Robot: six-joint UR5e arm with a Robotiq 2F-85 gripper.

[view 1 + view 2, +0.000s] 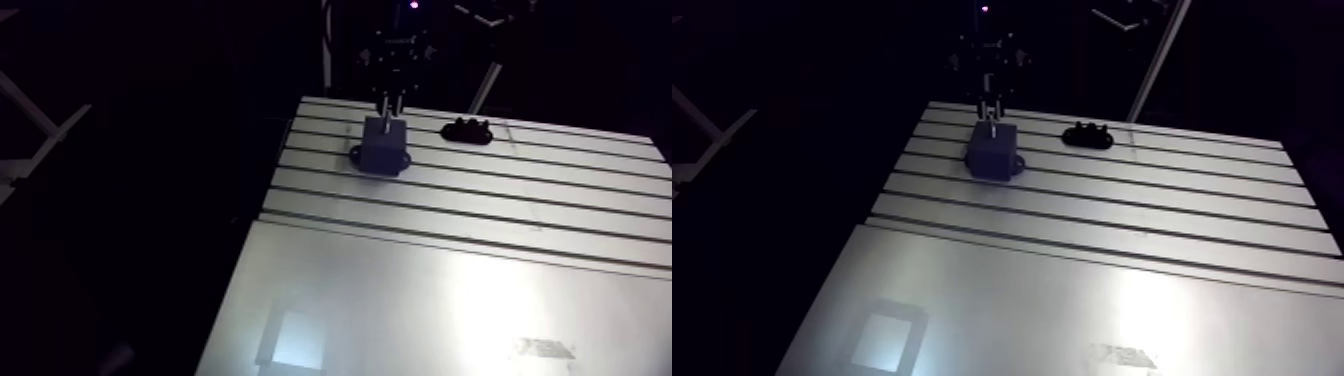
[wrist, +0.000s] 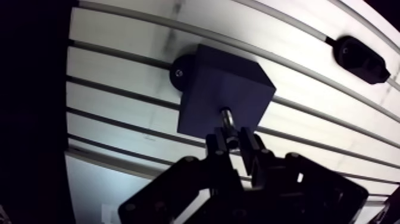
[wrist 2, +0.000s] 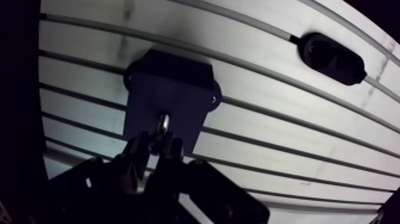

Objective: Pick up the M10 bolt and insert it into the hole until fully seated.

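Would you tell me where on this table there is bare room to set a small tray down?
The smooth plate at the near end is bare, and so are the slotted rows between it and the dark block. It is crowded at the far edge: the tool, shut on the bolt, stands over the block, with a black holder beside it.

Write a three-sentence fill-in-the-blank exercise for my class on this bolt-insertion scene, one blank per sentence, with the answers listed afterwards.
1. The end effector is ____ on the bolt, which sits between its two fingers.
2. The bolt's tip is at the ____ face of the dark block.
3. A second dark part lies ____ from the block, not touching it.

Missing words: shut; top; apart.
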